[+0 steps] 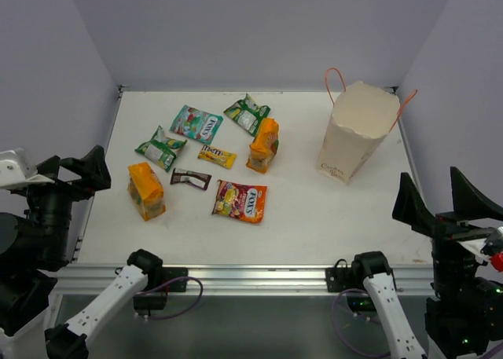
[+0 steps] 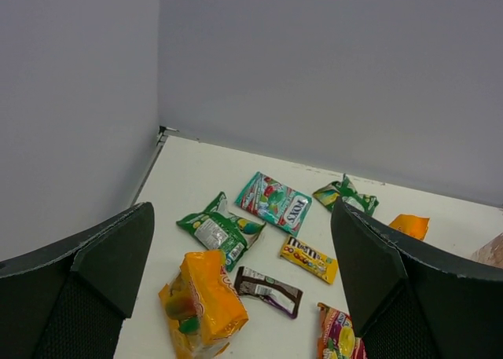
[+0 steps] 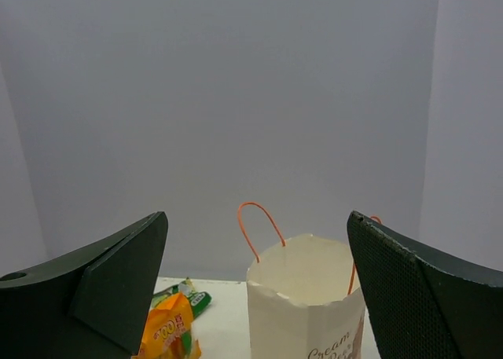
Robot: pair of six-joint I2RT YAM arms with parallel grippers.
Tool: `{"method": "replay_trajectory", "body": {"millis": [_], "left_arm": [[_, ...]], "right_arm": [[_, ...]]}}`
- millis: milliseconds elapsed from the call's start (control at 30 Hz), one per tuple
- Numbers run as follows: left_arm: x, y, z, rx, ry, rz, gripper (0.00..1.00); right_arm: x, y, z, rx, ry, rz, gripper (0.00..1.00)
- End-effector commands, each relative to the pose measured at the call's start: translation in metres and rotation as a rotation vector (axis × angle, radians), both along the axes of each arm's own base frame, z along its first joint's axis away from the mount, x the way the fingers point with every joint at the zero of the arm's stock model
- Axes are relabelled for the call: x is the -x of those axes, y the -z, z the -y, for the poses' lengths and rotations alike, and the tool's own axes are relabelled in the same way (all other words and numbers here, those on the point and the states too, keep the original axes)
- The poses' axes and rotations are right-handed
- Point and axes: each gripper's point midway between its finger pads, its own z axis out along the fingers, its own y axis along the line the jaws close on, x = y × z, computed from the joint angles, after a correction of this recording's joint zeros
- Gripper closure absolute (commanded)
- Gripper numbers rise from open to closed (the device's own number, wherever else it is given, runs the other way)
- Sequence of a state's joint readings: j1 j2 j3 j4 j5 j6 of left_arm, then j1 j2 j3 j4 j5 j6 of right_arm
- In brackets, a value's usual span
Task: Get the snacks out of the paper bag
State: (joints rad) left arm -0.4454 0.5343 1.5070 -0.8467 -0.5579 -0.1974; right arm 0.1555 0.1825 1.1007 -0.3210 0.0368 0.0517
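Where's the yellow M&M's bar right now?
In the top view the yellow bar lies flat left of centre, between the teal pouch behind it and the dark brown bar in front, with an orange bag to its right.

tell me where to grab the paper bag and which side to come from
Pinch the near wall of the paper bag just below its rim, coming straight down from above with the right end effector, which is closest. The bag stands upright with its mouth open, so one finger can slip inside and one stay outside. The thin string handles look a harder target.
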Motion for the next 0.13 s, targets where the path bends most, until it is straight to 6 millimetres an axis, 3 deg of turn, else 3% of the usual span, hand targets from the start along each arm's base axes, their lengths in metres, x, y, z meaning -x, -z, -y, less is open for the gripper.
{"method": "replay_trajectory", "body": {"millis": [0, 100], "left_arm": [[-0.0126, 0.0050, 0.0036, -0.009, -0.016, -0.028, 0.00], [-0.0154, 0.0102, 0.0052, -0.009, -0.015, -0.044, 0.00]], "right_arm": [[0.0067, -0.0049, 0.0039, -0.001, 0.017, 0.033, 0.01], [0.0064, -0.0059, 0.0035, -0.001, 0.015, 0.034, 0.01]]}}
